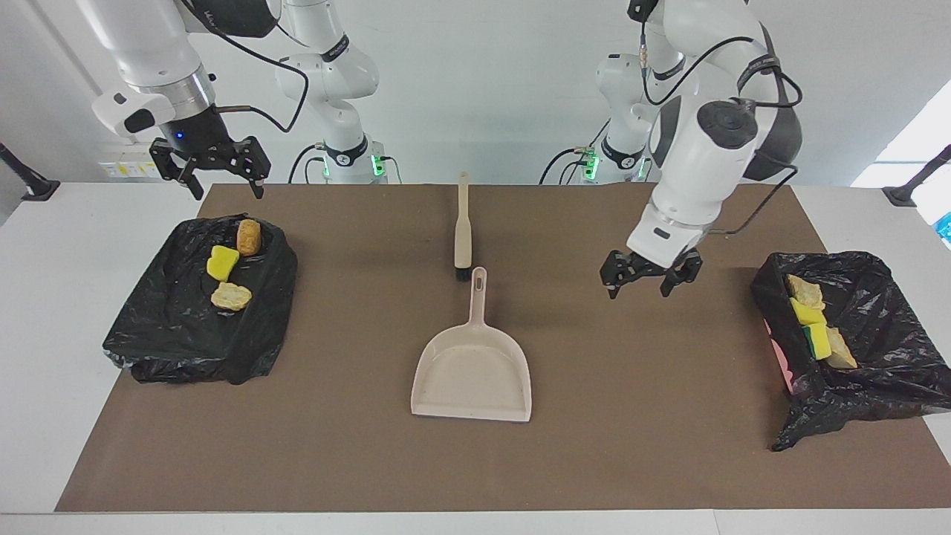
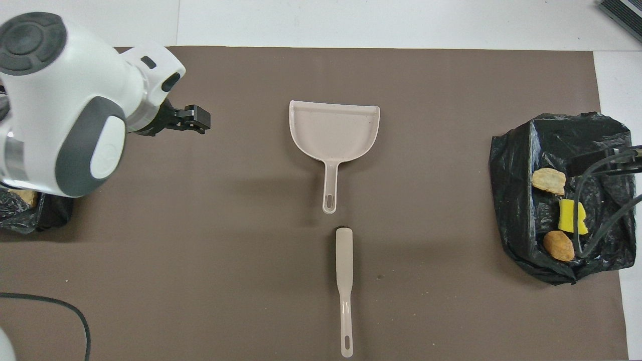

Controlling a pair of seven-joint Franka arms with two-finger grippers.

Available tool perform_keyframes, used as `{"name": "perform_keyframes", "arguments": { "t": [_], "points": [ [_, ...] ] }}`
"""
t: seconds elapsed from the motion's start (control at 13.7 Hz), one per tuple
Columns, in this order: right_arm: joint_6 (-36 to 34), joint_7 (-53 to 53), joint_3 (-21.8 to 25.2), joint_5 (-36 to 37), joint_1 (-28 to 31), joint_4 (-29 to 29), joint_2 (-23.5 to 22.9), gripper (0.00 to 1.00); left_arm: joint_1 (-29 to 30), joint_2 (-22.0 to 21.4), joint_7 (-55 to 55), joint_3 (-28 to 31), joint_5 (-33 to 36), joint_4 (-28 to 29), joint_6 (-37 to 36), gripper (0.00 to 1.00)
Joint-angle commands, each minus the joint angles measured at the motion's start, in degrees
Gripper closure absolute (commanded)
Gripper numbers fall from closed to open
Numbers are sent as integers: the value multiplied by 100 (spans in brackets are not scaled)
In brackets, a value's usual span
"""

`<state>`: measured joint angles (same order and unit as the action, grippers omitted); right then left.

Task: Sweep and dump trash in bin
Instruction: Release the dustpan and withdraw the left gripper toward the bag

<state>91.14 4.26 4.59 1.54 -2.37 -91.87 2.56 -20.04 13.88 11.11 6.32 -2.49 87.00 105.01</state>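
Observation:
The trash lies in two black bag-lined bins. The bin (image 1: 186, 349) at the right arm's end holds a brown lump (image 1: 249, 236), a yellow sponge chunk (image 1: 222, 262) and a tan lump (image 1: 231, 296). The bin (image 1: 884, 386) at the left arm's end holds tan lumps (image 1: 806, 291), a yellow chunk (image 1: 807, 313) and a yellow-and-green sponge piece (image 1: 817, 340). My right gripper (image 1: 226, 192) is open and empty, raised high over its bin. My left gripper (image 1: 639, 292) is open and empty over the mat, between the dustpan and its own bin.
A beige dustpan (image 1: 472, 371) lies mid-mat, its handle toward the robots. A beige brush (image 1: 463, 223) lies in line with it, nearer the robots. Both rest on a brown mat (image 1: 631, 446). In the overhead view my left arm (image 2: 65, 100) hides most of its bin (image 2: 50, 215).

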Motion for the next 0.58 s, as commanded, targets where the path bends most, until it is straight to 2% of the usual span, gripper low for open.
{"name": "perform_keyframes", "arguments": {
  "t": [0.0, 0.51],
  "points": [
    [-8, 136, -2, -22, 35, -50, 70, 0, 412, -166, -774, -35, -76, -95, -402, 0],
    [-8, 136, -2, -13, 35, -59, 70, 0, 1536, -623, -2480, -8, -41, -95, -1087, 0]
  ]
}}
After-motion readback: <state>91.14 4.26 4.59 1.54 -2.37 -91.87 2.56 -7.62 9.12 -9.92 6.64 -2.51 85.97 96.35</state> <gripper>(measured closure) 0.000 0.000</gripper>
